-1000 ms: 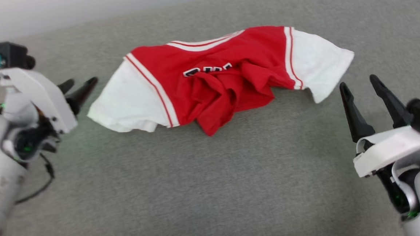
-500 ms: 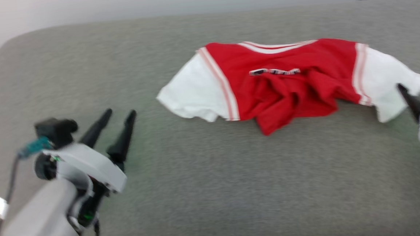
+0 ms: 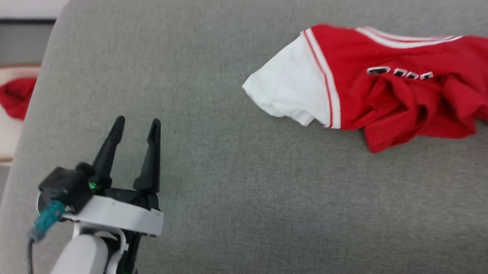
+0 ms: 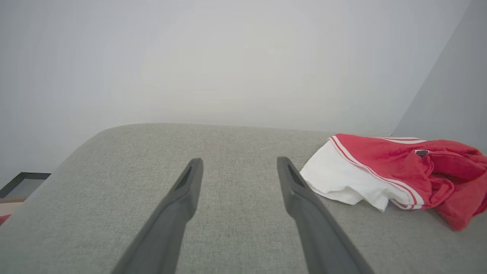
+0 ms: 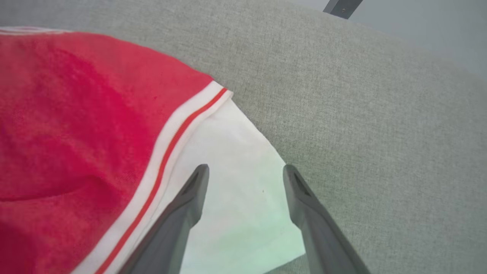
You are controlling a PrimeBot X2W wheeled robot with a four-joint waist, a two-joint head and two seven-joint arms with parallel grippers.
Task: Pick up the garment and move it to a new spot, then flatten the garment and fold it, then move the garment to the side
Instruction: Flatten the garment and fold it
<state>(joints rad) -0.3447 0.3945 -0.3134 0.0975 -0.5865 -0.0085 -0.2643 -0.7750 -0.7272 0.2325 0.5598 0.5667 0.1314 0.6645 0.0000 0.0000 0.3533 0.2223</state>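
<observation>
Head view: the garment (image 3: 393, 81) lies crumpled on the grey surface (image 3: 232, 218), well to the right of the left fingers (image 3: 150, 159), which stand spread and empty. Right wrist view: the right fingers (image 5: 304, 217), also spread, sit over its white sleeve (image 5: 243, 198) at the sleeve's edge; whether they touch it cannot be told.

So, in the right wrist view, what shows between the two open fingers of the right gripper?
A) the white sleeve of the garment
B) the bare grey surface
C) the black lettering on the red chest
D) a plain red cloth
A: the right gripper stands open, and the white sleeve of the garment lies in the gap between its fingers.
</observation>
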